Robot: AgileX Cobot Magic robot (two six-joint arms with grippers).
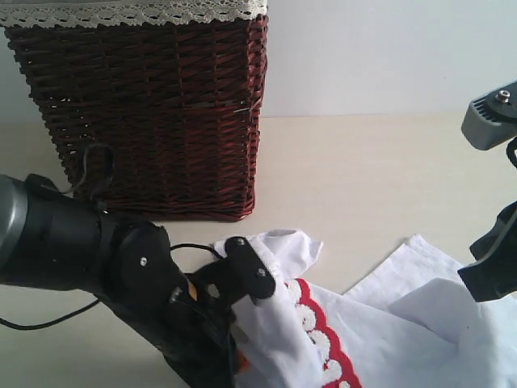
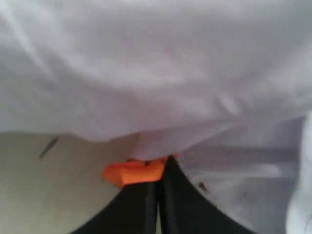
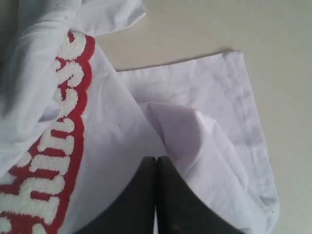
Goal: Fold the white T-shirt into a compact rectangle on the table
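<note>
White T-shirt hangs clamped in the left hand; the right hand hovers empty above the shirt.

Partly legible red-edged "hines" lettering on the white T-shirt.

White T-shirt — red-edged white lettering; dark-brown wicker basket

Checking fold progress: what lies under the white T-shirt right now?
The white T-shirt hangs raised in the left wrist view, with bare table showing beneath its edge. Elsewhere it covers the table, hiding anything that might be under it.
</note>
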